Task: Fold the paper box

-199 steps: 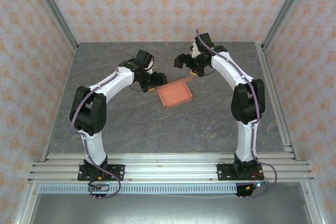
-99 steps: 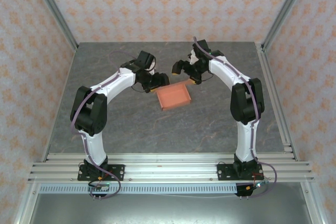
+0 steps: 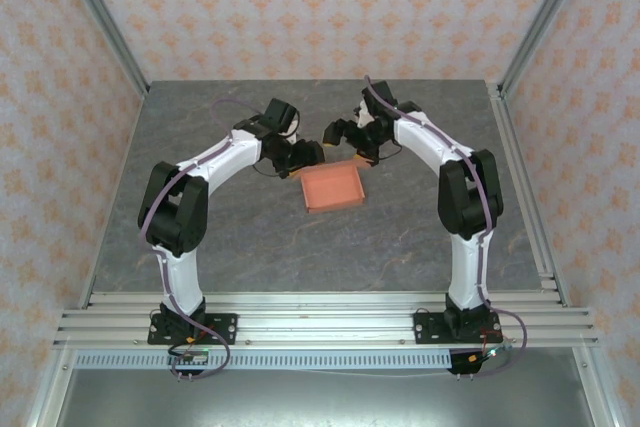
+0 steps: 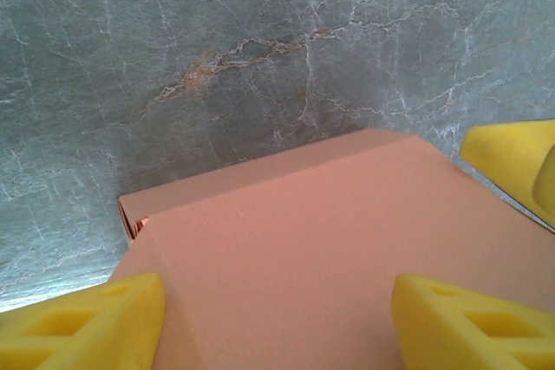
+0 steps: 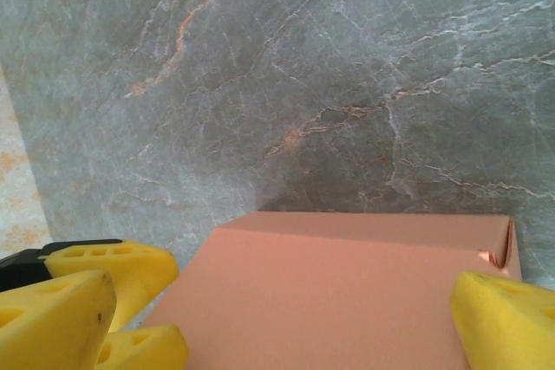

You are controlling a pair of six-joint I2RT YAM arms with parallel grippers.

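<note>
Nearest you, the aluminium rails (image 3: 320,309) run across the front edge, with the left arm's base (image 3: 185,327) and the right arm's base (image 3: 462,325) bolted onto them. Beyond them lies the table (image 3: 240,237), a grey stone-look top veined with pale and rusty lines. Silver frame posts (image 3: 100,22) rise along the corners, and the walls (image 3: 320,7) at the back and on both sides carry cream paper with an orange motif.

The paper box (image 3: 332,188) lies flat on the table past its middle, between the two arms and turned slightly out of square with the table's edges. It is a shallow salmon-orange rectangle. Through the wrist cameras you see one smooth card face, with folded layers showing at a corner. From above you can see inside it.

Your left gripper (image 4: 277,327) sits at the box's far left corner. Its jaws are well apart, and its yellow fingers (image 4: 82,327) are over the card face rather than clamped on its sides, so it holds nothing. Your right gripper (image 5: 284,311) is at the far right corner, spread wide, and grips nothing either. Whether any fingertip touches the card, you cannot tell.
</note>
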